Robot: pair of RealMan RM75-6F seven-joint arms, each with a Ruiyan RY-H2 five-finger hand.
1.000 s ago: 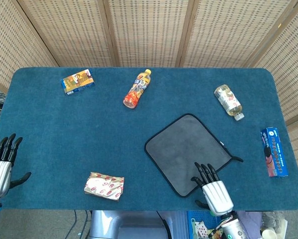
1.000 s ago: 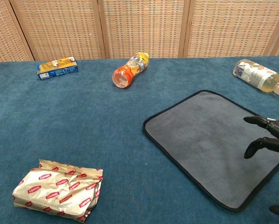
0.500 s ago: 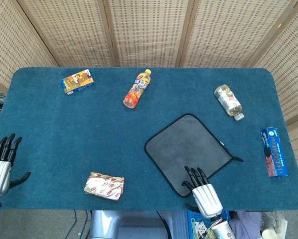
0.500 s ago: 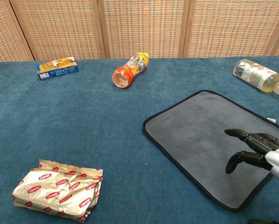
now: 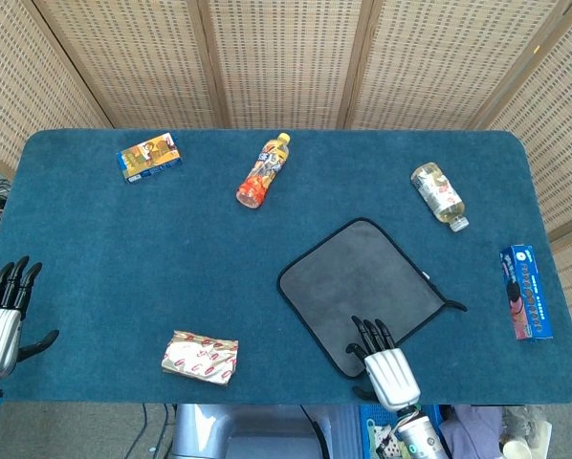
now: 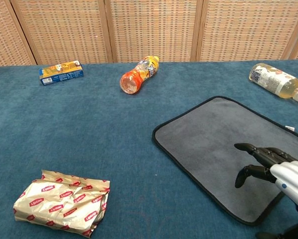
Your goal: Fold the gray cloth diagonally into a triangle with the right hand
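The gray cloth (image 5: 363,287) (image 6: 223,144) with a dark hem lies flat and unfolded on the blue table, turned like a diamond. My right hand (image 5: 386,363) (image 6: 281,172) hovers over the cloth's near corner, fingers spread and pointing toward the cloth's middle, holding nothing. Whether its fingertips touch the fabric cannot be told. My left hand (image 5: 1,316) hovers above the table's near left edge, fingers apart and empty, seen only in the head view.
An orange drink bottle (image 5: 263,170) and a pale bottle (image 5: 439,196) lie beyond the cloth. A small blue-and-orange box (image 5: 148,157) sits far left, a foil snack packet (image 5: 201,357) near front, a blue box (image 5: 525,292) at the right edge.
My right hand has slid leftward along the cloth's near edge and drawn slightly nearer to me. The cloth and the left hand have not moved.
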